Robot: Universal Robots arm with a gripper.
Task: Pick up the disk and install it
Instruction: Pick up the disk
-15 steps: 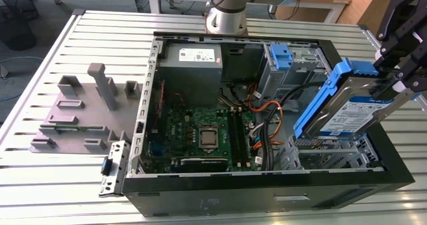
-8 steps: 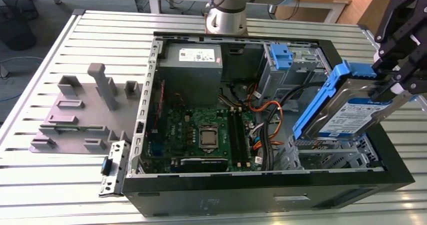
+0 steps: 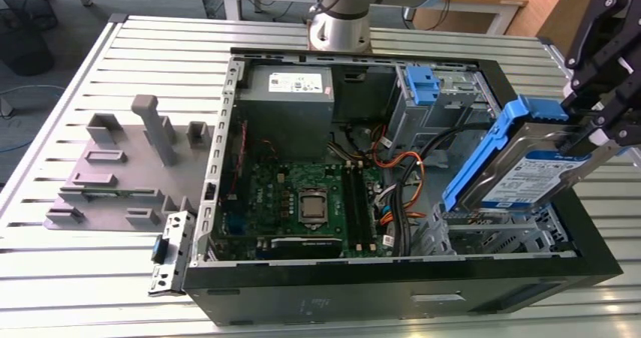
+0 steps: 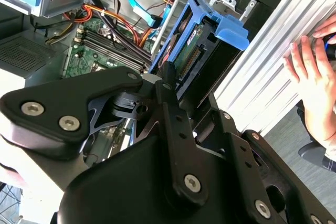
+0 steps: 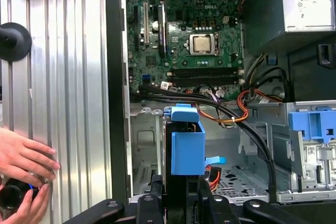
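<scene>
The disk point(image 3: 521, 165), a silver hard drive with a blue-and-white label and blue side rails, hangs tilted on edge over the metal drive cage point(image 3: 491, 236) in the open computer case point(image 3: 401, 278), on the exterior view's right. My black gripper point(image 3: 593, 137) is shut on the disk's upper end. In the second wrist view the disk point(image 4: 207, 40) juts out past the gripper point(image 4: 181, 90), connector edge toward the camera. In the first wrist view its blue rail point(image 5: 186, 148) sits above the gripper point(image 5: 181, 195), over the cage floor.
Inside the case are the green motherboard point(image 3: 305, 203), a grey power-supply box point(image 3: 285, 90), an upright blue latch point(image 3: 422, 86) and orange and black cables point(image 3: 410, 180). A grey fixture point(image 3: 125, 165) lies on the slatted table. A person's hand point(image 5: 23, 158) rests beside the case.
</scene>
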